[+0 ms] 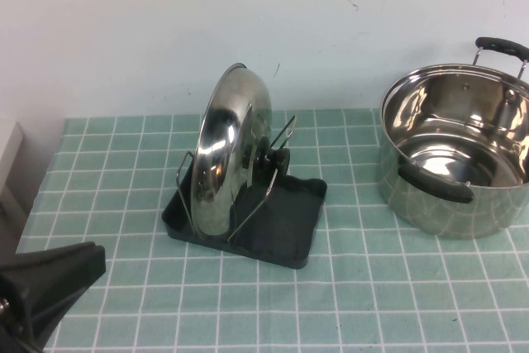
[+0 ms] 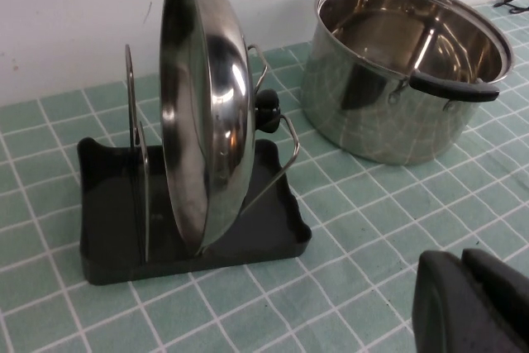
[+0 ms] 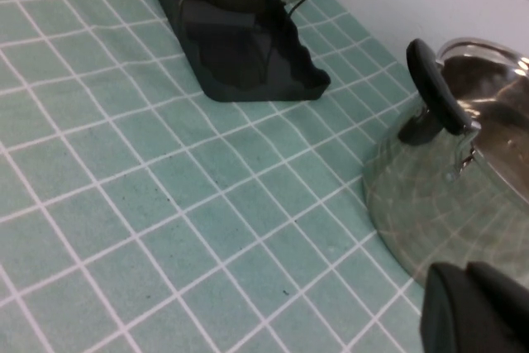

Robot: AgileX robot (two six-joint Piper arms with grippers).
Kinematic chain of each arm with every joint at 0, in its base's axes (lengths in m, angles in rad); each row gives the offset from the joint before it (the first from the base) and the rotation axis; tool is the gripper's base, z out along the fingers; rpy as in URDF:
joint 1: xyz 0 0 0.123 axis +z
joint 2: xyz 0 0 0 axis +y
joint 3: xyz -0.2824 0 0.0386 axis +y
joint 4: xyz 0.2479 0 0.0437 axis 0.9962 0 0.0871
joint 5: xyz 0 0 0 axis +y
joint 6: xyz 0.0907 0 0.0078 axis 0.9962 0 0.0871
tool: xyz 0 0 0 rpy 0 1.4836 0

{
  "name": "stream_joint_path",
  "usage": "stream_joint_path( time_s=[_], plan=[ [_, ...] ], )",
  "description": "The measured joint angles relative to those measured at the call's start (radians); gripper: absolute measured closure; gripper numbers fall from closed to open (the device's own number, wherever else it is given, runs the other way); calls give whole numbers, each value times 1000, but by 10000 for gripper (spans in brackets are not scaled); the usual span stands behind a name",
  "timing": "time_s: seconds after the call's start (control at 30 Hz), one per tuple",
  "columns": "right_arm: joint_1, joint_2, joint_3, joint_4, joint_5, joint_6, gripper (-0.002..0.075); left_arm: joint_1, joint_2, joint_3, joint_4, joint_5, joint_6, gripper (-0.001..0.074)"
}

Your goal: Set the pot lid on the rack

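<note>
The shiny steel pot lid stands on edge in the rack, leaning between the wire holders, its black knob facing right. The left wrist view shows the lid upright in the dark tray. My left gripper is raised high over the table's front left, well clear of the rack, its fingers together and empty. My right gripper is out of the high view; in its wrist view it is shut and empty, close to the pot's near side.
A deep steel pot with black handles stands open at the right, also in the left wrist view and right wrist view. Green tiled mat covers the table; a white wall is behind.
</note>
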Motion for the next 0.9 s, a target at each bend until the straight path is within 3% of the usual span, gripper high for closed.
stream_joint_path(
  time_s=[0.77, 0.9],
  plan=[
    [0, 0, 9, -2, -24, 2, 727, -1, -17, 39, 1, -33, 2, 736],
    [0, 0, 9, -2, -24, 2, 727, 61, -87, 133, 89, -136, -1, 736]
  ],
)
